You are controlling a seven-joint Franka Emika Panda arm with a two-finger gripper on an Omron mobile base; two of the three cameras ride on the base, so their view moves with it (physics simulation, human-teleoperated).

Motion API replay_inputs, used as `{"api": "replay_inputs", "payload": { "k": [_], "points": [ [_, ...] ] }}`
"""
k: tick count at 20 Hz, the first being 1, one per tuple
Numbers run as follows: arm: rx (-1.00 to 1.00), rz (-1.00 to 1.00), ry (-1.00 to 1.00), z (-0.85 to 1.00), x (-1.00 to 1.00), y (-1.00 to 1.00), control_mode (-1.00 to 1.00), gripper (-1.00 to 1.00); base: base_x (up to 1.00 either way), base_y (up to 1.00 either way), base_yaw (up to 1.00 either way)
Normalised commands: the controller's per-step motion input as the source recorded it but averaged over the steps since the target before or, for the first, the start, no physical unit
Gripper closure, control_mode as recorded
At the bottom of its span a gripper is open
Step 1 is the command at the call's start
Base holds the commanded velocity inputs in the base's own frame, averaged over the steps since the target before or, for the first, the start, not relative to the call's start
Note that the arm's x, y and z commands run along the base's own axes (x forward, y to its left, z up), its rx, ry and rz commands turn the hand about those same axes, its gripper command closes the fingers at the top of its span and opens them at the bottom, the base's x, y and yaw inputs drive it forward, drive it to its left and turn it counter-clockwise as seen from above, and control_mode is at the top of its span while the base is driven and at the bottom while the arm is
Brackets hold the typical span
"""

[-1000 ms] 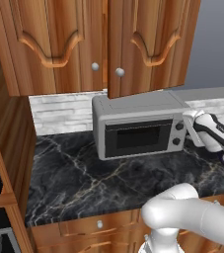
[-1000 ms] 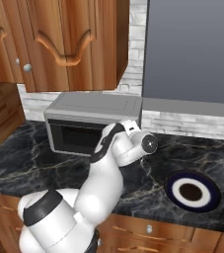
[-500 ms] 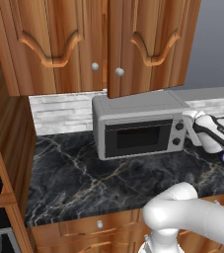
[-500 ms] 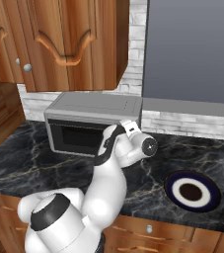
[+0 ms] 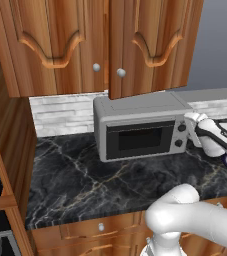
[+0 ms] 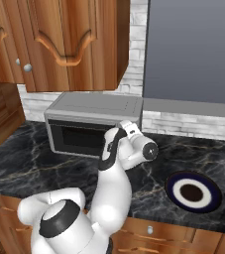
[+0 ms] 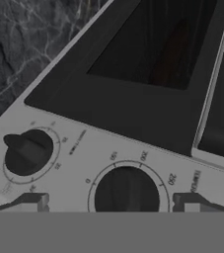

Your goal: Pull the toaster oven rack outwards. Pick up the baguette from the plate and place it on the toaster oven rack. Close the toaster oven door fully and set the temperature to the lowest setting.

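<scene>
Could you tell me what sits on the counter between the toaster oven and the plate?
Nothing rests there: in the right base view, bare dark marble counter separates the toaster oven from the plate, though the arm's wrist hangs over part of it.

The toaster oven [image 5: 142, 130] is a grey metal box. It sits on the dark stone counter, against the white brick wall, under the wooden cupboards. Its door [image 5: 140, 140] has a big dark window and stands shut. Two black knobs [image 5: 180, 135] sit one above the other on its right side — up close, one knob [image 7: 27, 152] has a ridge across it and the other [image 7: 127, 190] has small numbers around it. The plate [image 6: 193, 192] lies flat on the counter, well to the right of the oven — round, with a dark middle, a white ring and a dark blue rim.
</scene>
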Motion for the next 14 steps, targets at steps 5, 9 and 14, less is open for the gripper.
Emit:
{"api": "replay_inputs", "payload": {
  "k": [5,9,14],
  "points": [
    [0.0,0.0,-0.06,-0.14,0.12,0.0,-1.0,-1.0,0.0,0.0,0.0],
    [0.0,0.0,-0.03,-0.09,0.1,0.0,-1.0,-1.0,0.0,0.0,0.0],
    [0.0,0.0,0.0,-0.03,0.12,0.1,-1.0,-1.0,0.0,0.0,0.0]
  ]
}}
